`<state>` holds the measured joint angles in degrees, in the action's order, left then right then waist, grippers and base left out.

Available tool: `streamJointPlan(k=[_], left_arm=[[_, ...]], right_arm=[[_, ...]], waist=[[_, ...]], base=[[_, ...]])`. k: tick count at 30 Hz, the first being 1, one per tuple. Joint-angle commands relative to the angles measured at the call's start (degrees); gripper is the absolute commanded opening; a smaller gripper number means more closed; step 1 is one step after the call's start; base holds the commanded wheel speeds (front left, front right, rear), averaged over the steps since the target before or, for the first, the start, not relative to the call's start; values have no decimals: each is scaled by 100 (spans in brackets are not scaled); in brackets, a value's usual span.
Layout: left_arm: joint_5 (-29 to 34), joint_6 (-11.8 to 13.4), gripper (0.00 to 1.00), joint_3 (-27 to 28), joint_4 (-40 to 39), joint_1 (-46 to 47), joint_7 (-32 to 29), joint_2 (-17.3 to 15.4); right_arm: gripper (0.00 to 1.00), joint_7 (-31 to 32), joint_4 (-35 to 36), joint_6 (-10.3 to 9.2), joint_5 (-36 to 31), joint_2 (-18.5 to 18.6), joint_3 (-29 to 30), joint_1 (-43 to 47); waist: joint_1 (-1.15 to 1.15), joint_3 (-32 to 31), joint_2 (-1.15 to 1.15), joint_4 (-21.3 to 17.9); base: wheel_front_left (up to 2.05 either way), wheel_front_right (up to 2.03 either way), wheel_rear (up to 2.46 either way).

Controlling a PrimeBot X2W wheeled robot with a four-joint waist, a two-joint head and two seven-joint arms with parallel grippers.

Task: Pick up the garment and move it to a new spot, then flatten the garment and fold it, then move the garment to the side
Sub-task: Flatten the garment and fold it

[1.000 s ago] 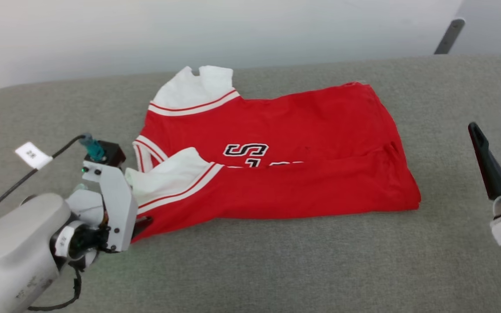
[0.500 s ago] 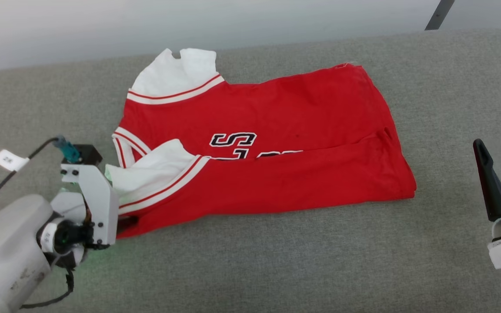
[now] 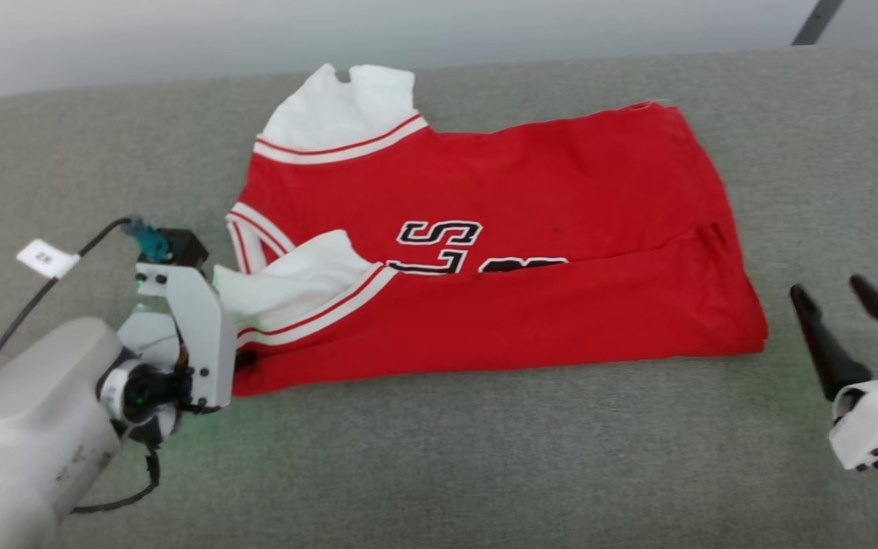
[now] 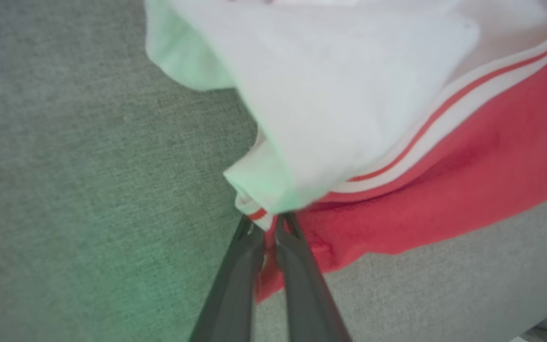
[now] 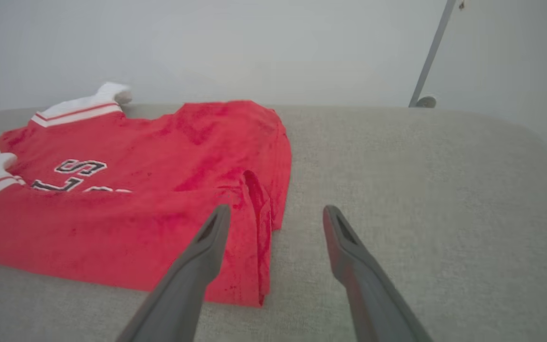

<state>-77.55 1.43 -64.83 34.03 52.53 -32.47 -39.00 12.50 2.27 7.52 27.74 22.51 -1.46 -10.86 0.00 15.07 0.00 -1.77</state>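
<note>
Garment (image 3: 530, 229) lies on grey surface (image 3: 485, 457) near pale wall (image 3: 408, 30).

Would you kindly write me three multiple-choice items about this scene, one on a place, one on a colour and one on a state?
1. Where is the right end effector relative to the garment?
A. Over its white collar
B. Under it
C. Off its red end, on the robot's right

2. What colour are the garment's sleeves?
A. White
B. Black
C. Blue

3. How is the left end effector?
A. Wide open above the cloth
B. Shut on the garment's edge
C. Half open, clear of the cloth

Answers:
1 C, as the head view shows it over the grey surface beyond the red end.
2 A, as both sleeves show white with red-striped trim.
3 B, as the left wrist view shows its fingers together, pinching the cloth's edge.
</note>
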Motion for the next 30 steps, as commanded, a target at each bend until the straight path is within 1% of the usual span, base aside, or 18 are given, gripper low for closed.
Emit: streamJointPlan(k=[1,4,11,16,17,18,19,25,30], left_arm=[[49,-45,0,-102,38,-103,30,228],[81,-95,0,-120,99,-48,53,339],[134,-202,0,-163,244,2,82,475],[142,-257,0,-157,334,22,95,528],[140,-260,0,-156,350,24,99,538],[139,-269,0,-154,362,28,105,552],[139,-282,0,-153,376,32,112,556],[87,-351,0,-131,472,11,121,576],[-4,-319,0,-57,465,58,44,523]], right_arm=[[100,67,-143,-7,28,33,-76,-93],[100,263,-643,-6,189,99,-263,-277],[100,666,-1649,-6,532,252,-870,-723],[100,1130,-2354,-7,678,238,-1217,-965],[94,1204,-2471,-7,696,236,-1246,-1021],[42,1253,-2521,-8,713,246,-1339,-1073],[0,1286,-2558,-7,756,252,-1420,-1132],[0,1429,-2684,-5,989,403,-1713,-1365],[0,1472,-2560,-2,1201,565,-1915,-1475]], waist=[[0,61,0,90],[0,107,0,190],[0,170,0,342],[0,190,0,403],[0,193,0,411],[0,196,0,420],[0,200,0,427],[0,180,0,454],[0,86,0,461]], base=[[0,0,0],[0,0,0],[0,0,0],[0,0,0],[0,0,0],[0,0,0],[0,0,0],[0,0,0],[0,0,0]])
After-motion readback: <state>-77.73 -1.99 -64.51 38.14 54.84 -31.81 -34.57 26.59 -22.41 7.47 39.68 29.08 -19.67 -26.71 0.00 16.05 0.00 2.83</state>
